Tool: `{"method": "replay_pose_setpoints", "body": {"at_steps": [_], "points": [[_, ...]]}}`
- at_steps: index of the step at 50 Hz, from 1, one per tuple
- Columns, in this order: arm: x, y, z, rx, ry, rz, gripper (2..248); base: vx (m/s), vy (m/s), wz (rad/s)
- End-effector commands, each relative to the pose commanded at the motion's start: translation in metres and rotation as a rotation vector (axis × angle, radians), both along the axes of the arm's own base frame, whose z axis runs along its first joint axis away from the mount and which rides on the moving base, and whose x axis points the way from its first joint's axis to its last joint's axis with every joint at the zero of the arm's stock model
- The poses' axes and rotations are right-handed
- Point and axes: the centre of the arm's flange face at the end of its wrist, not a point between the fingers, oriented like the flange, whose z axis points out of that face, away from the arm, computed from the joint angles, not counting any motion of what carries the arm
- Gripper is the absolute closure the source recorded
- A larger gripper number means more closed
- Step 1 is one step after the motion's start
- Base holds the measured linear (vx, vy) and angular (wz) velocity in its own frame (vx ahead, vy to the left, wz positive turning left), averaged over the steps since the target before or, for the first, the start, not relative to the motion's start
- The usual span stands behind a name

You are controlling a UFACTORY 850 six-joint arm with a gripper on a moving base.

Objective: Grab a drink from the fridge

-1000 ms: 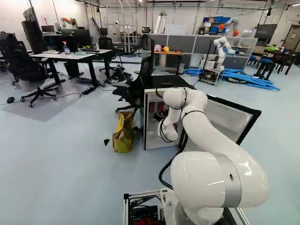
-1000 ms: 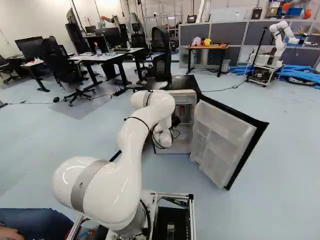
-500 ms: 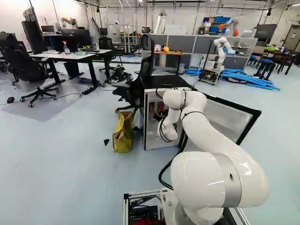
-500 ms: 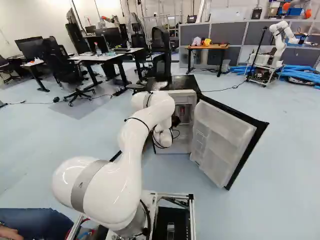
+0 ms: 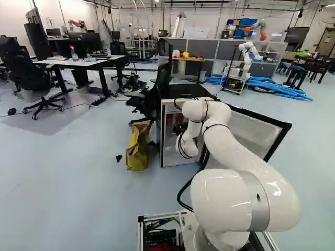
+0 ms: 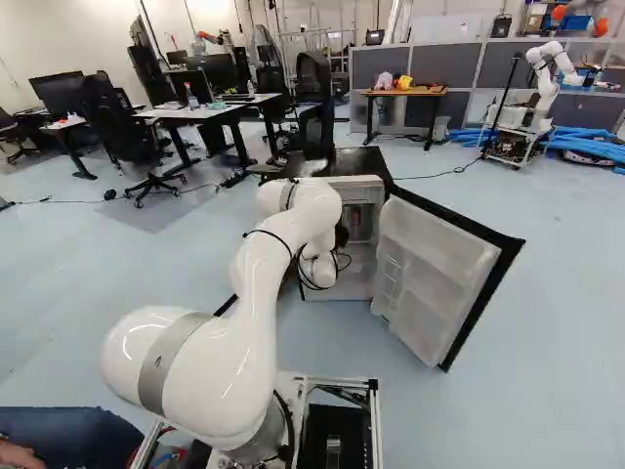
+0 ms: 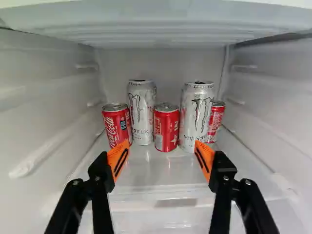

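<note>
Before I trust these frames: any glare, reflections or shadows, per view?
Left base view: bright highlights on the white arm, darker patch on the floor by the office chair. Right base view: highlights on the arm, similar floor patch. Wrist view: faint reflections below the cans in the glossy shelf.

Mid can [image 7: 166, 127] is sitting btwn two cans [image 7: 196, 117] on shelf [image 7: 156, 175] in fridge [image 5: 189, 90]. Bag [image 5: 137, 150] is standing L of fridge.

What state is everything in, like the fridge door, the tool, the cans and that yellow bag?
Fridge door, wide open.
Tool, open, gripping nothing.
Arm, reaching into the fridge.
Two tall silver cans, standing upright.
Three short red cans, standing upright.
Yellow bag, upright.
</note>
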Motion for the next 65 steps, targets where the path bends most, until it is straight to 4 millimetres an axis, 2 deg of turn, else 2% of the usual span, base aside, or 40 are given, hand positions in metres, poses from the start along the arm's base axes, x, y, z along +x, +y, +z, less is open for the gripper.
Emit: {"method": "replay_pose_setpoints", "body": {"at_steps": [2,22,23,28,29,65], "points": [[0.0000,0.0000,0.0000,0.000,0.000,0.000,62,0.000,0.000,0.000],[0.0000,0.0000,0.0000,0.000,0.000,0.000,65,0.000,0.000,0.000],[0.0000,0.0000,0.0000,0.000,0.000,0.000,80,0.000,0.000,0.000],[0.0000,0.0000,0.0000,0.000,0.000,0.000,80,0.000,0.000,0.000],[0.0000,0.0000,0.0000,0.000,0.000,0.000,93,0.000,0.000,0.000],[0.0016,-0.0001,-0.0012,-0.001,0.001,0.000,94,0.000,0.000,0.000]]}}
